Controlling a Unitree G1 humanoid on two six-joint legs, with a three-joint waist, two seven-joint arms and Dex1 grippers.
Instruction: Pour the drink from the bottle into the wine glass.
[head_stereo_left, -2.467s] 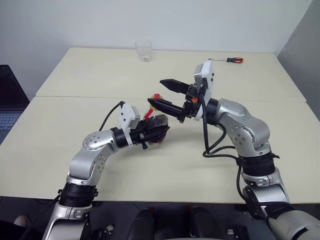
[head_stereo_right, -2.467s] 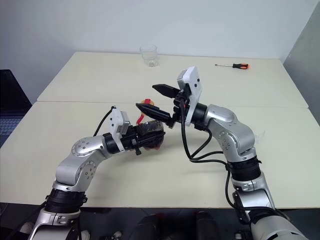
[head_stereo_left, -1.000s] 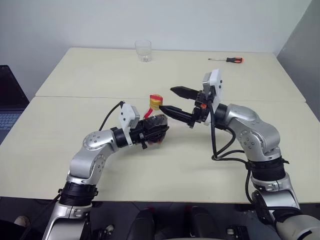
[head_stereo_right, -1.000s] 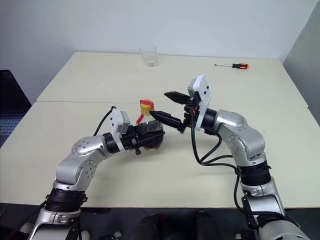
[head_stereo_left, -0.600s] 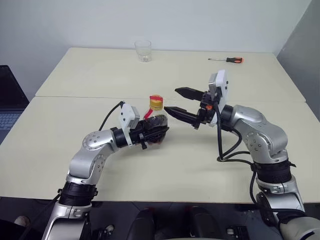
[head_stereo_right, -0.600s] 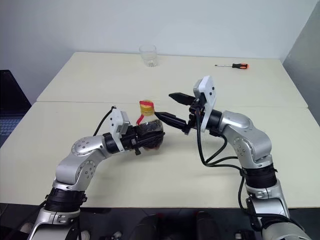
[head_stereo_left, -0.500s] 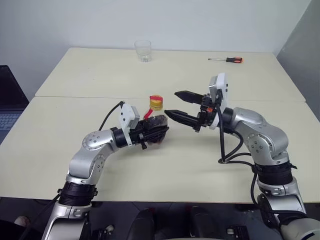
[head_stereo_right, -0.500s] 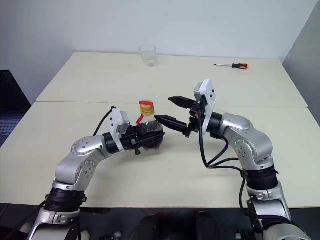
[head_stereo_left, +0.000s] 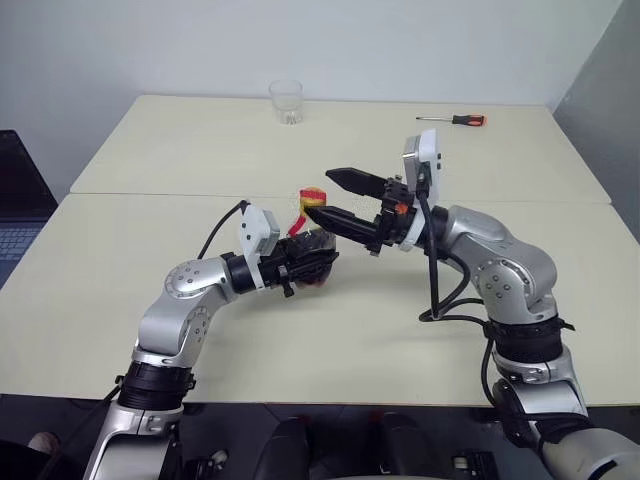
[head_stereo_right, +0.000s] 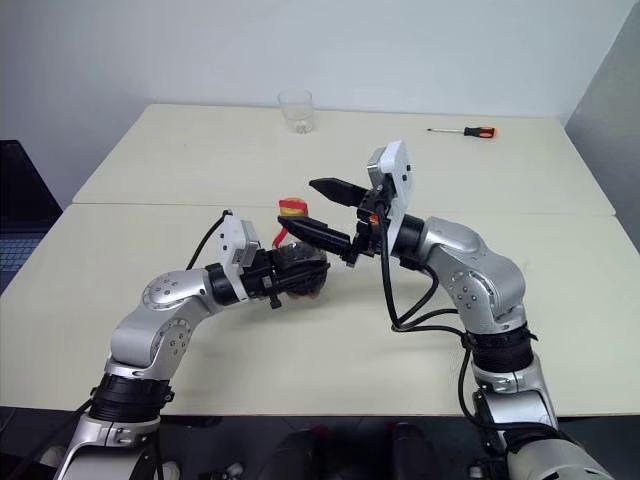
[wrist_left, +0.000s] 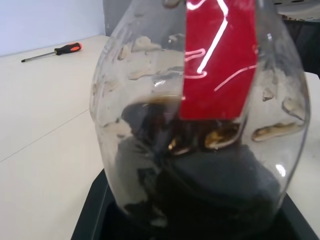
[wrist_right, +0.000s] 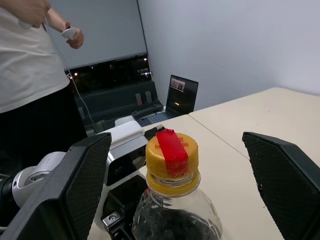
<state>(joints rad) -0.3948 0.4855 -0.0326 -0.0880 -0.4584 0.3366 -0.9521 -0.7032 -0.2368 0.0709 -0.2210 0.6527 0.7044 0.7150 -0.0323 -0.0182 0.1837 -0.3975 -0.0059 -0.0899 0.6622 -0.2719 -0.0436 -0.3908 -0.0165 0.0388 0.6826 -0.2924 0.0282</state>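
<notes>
Left gripper (head_stereo_left: 312, 262) clamps the cola bottle (head_stereo_left: 312, 250) at frame centre. Right gripper (wrist_right: 176, 200) is spread wide, fingers either side of its yellow cap (wrist_right: 171, 157), not touching.

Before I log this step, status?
Left gripper shut on bottle. Right gripper open around yellow cap. Cap still on.

Clear plastic bottle (wrist_right: 175, 210) with yellow cap (wrist_right: 171, 159) crossed by a red tape strip (wrist_right: 171, 148), holding dark brown drink (wrist_left: 200, 195). Cream table (head_stereo_left: 180, 150). Clear tumbler (head_stereo_left: 287, 101), upper centre. Screwdriver (head_stereo_left: 452, 120), upper right, with orange-and-black handle. Black gripper fingers (wrist_right: 75, 190). Person's white shirt (wrist_right: 25, 60).
</notes>
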